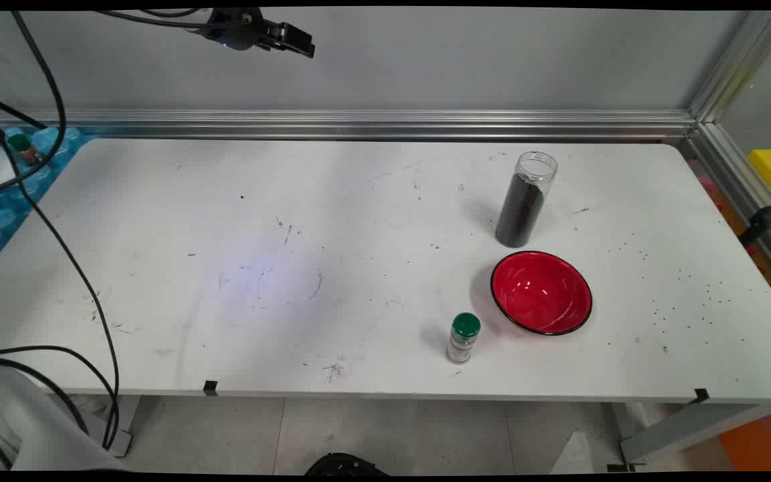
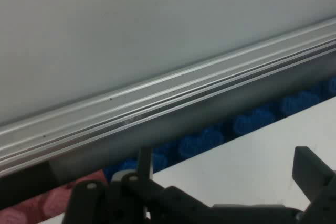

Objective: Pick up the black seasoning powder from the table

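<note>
- The gripper (image 1: 292, 40) is way up at the top edge of the main view, above the desk's far left part and against the wall — not holding or touching anything. It's set wide open.
- Hand view shows the aluminium rail (image 2: 157, 103) along the wall and a strip of the white desk (image 2: 252, 166) below it.
- Over toward the desk's right end there's a tall clear jar (image 1: 526, 199) with dark stuff inside, standing upright with no lid.
- Just nearer than that sits a red bowl (image 1: 541, 292) with a black rim.
- A small green-capped bottle (image 1: 463, 338) stands upright beside the bowl — on its left, close to the near edge.
- All three are well apart from the gripper.
</note>
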Motion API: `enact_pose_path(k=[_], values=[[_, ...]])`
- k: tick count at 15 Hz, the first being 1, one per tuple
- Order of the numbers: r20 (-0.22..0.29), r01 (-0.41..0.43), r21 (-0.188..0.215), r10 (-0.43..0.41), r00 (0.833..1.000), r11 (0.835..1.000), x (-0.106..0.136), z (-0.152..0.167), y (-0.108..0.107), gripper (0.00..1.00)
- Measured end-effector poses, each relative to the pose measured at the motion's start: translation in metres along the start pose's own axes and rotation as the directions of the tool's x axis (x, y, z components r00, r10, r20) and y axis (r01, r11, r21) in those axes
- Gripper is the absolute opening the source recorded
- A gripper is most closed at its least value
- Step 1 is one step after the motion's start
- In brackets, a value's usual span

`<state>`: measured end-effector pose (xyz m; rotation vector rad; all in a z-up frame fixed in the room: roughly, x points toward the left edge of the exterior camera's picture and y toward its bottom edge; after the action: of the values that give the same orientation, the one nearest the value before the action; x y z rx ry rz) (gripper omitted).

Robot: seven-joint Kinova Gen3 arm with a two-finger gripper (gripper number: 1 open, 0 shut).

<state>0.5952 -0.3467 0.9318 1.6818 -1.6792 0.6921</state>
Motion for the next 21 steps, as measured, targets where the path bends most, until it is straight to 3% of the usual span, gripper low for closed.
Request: enact_pose_path(k=[9,11,13,15,17,21], values=[[0.026,-0.005,-0.042,0.006,1.000,0.999,-0.003,0.008,0.006,1.00],[0.034,-0.023,-0.064,0.026,0.999,0.998,-0.005,0.009,0.010,1.00],[0.048,-0.080,-0.114,0.086,0.995,0.990,-0.008,0.009,0.017,1.00],[0.054,-0.146,-0.174,0.158,0.986,0.974,-0.011,0.008,0.027,1.00],[0.053,-0.217,-0.241,0.237,0.970,0.946,-0.015,0.008,0.038,1.00],[0.040,-0.314,-0.324,0.344,0.938,0.892,-0.018,0.010,0.051,1.00]])
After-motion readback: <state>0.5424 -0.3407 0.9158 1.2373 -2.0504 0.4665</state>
